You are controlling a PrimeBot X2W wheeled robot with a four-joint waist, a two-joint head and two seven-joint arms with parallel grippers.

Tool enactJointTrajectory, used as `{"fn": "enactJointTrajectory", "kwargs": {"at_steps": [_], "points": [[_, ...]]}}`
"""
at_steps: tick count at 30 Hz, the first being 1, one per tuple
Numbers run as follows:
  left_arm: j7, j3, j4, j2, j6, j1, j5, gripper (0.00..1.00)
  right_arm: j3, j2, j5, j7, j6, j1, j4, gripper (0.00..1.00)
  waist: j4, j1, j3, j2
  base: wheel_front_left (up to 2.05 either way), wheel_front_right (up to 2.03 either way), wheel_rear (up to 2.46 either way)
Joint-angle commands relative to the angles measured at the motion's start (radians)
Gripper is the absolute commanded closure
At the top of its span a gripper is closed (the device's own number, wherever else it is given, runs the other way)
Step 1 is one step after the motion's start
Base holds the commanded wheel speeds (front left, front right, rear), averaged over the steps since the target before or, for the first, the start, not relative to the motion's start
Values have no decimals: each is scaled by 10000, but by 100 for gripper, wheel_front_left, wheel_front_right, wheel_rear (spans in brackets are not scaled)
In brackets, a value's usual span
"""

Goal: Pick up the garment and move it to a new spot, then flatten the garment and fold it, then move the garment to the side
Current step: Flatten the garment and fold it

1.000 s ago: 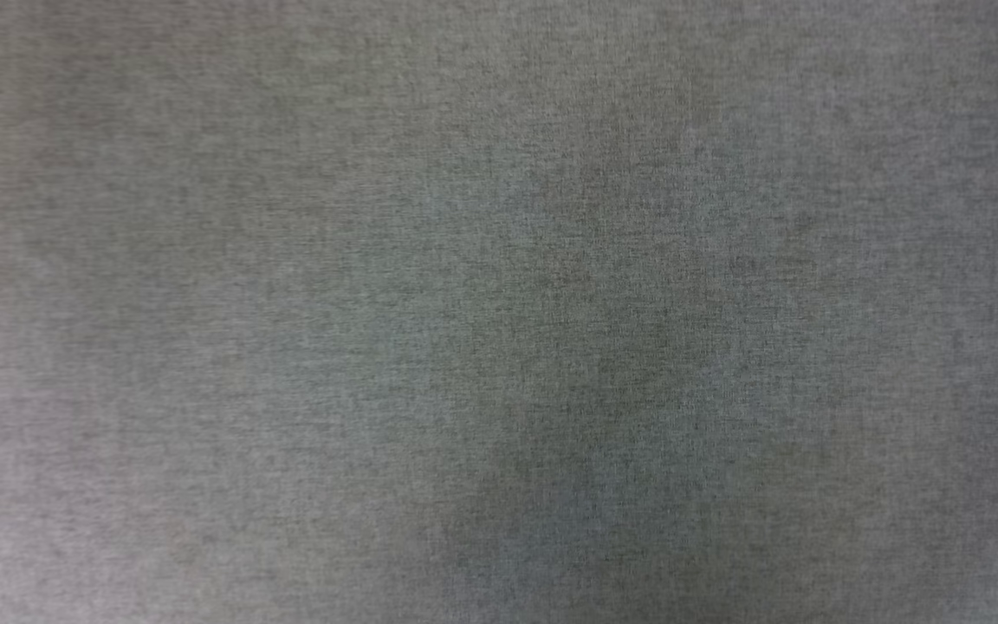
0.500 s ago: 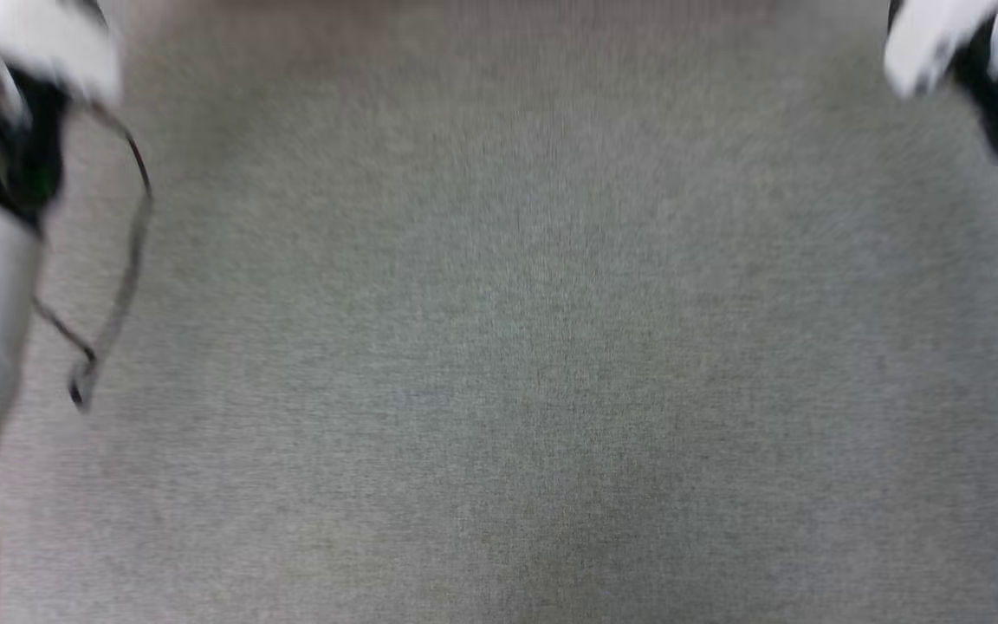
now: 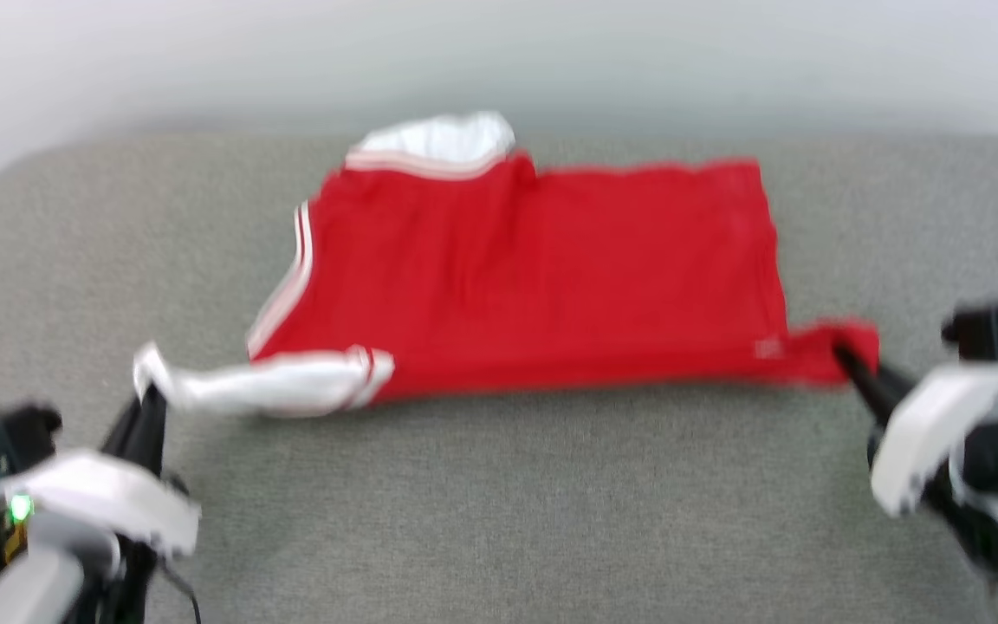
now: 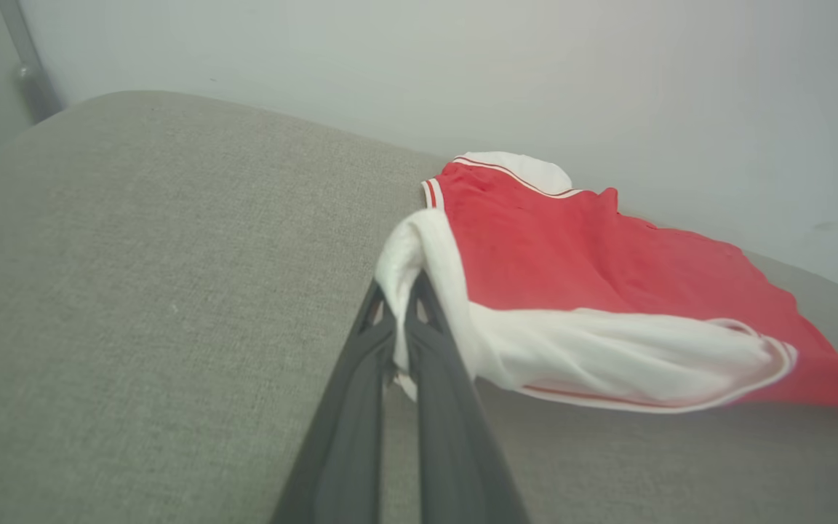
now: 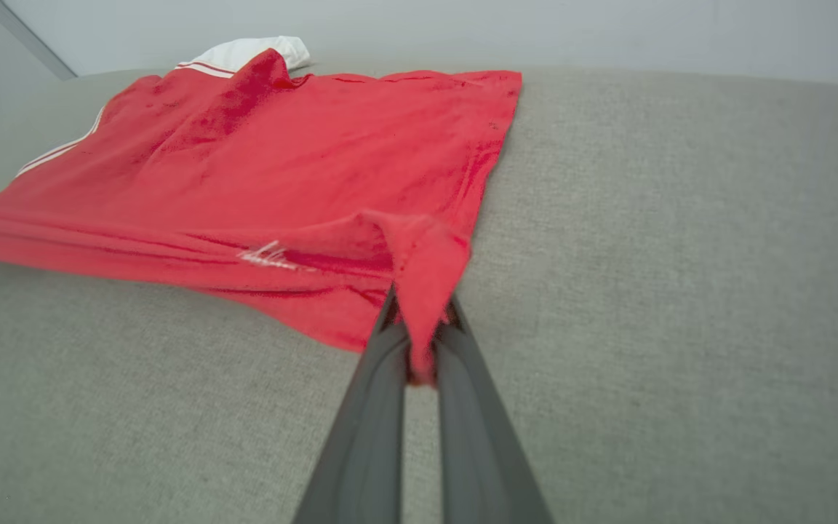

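Two-arm hold on the garment during spreading, read from the robot outward. Nearest, at lower left, the left gripper [image 3: 151, 394] is clenched on the tip of the near white sleeve [image 3: 274, 386]; the left wrist view shows white cloth wrapped over and pinched between its two dark fingers [image 4: 361, 407]. At lower right, the right gripper [image 3: 841, 351] is clenched on the near hem corner [image 3: 837, 347], with a tongue of red cloth caught between its jaws in the right wrist view. Between the two grips, the near edge of the garment [image 3: 534, 269] runs roughly straight across the grey cushion [image 3: 499, 520]. Beyond that edge the red body lies on the cushion in one broad panel with shallow wrinkles, mostly plain; a small white mark shows near the right gripper. Farther on, the far white sleeve [image 3: 438, 139] is bunched at the garment's back edge, close to the pale wall [image 3: 499, 52]. Judged progress: the garment appears set down on its spot and largely opened out, so the step in hand is probably flattening. The far sleeve and the wrinkles remain to be smoothed. No fold can be made out, and the final move to the side is not yet done
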Motion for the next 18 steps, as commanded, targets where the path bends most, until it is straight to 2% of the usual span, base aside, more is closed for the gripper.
{"fn": "enactJointTrajectory", "kwargs": {"at_steps": [1,5,10,14,18], "points": [[-49,198,-34,224,208,187,-73,100,-227,-140,-155,39,-52,312,-23,100,67,5,-535,0,0,0,0],[13,405,-1470,525,1175,2040,-507,100,-1156,405,-465,653,-52,2356,-1160,100,145,5,-940,0,0,0,0],[81,715,-2920,858,2103,3855,-1011,100,-2063,1113,-943,1664,-52,4533,-2758,100,218,5,-1232,0,0,0,0],[240,801,-3816,1143,2453,4644,-1205,100,-2641,1712,-1129,2482,-49,5612,-3879,100,259,5,-1260,0,0,0,0],[365,719,-4258,1191,2410,4281,-1065,100,-2953,2104,-1376,3016,-41,5674,-4503,100,226,5,-1055,0,0,0,0]]}}
